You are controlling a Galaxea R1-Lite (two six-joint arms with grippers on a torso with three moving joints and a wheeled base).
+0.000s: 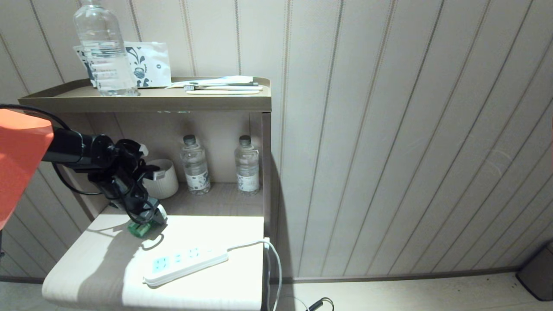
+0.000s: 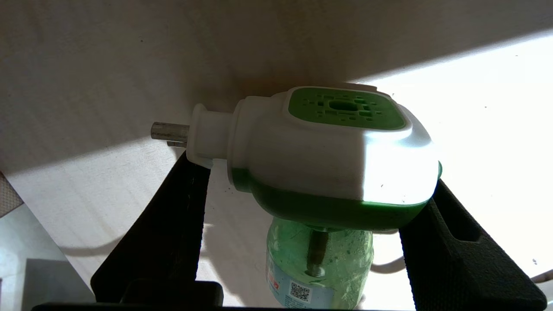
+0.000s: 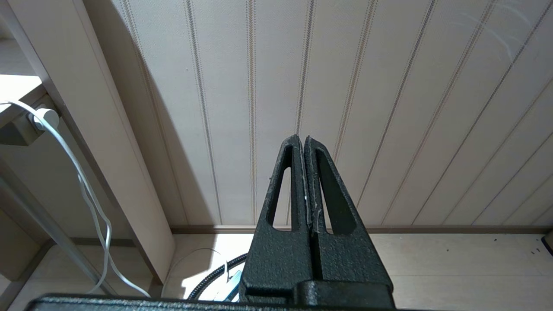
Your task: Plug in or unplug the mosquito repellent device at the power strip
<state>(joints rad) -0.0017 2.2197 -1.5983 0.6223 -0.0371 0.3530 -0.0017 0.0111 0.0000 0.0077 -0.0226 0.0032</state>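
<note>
The left end effector [image 1: 144,218] is clamped on the mosquito repellent device [image 2: 332,160] at the back of the tabletop [image 1: 103,268], apart from the power strip [image 1: 185,263], so plugging-in has begun (right end effector [image 3: 304,144] idle, fingers together), and next its prongs must meet a socket.

Worktop [image 1: 86,268]: pale wood-grain slab with rounded front corner, half in bright light, half in shadow. Directly on it: power strip [image 1: 185,264], lying diagonally near the front, its white cord [image 1: 255,244] running off the right edge; mosquito repellent device [image 1: 140,229] toward the rear left, well apart from the strip.

Recessed shelf [image 1: 224,201] behind the worktop: white ribbed cup [image 1: 162,179] at left, two small water bottles [image 1: 195,165] upright beside it.

Top shelf [image 1: 142,101]: large clear bottle [image 1: 103,47], printed white packet [image 1: 149,65] behind it, flat pale items [image 1: 222,86] at right, not identifiable.
</note>
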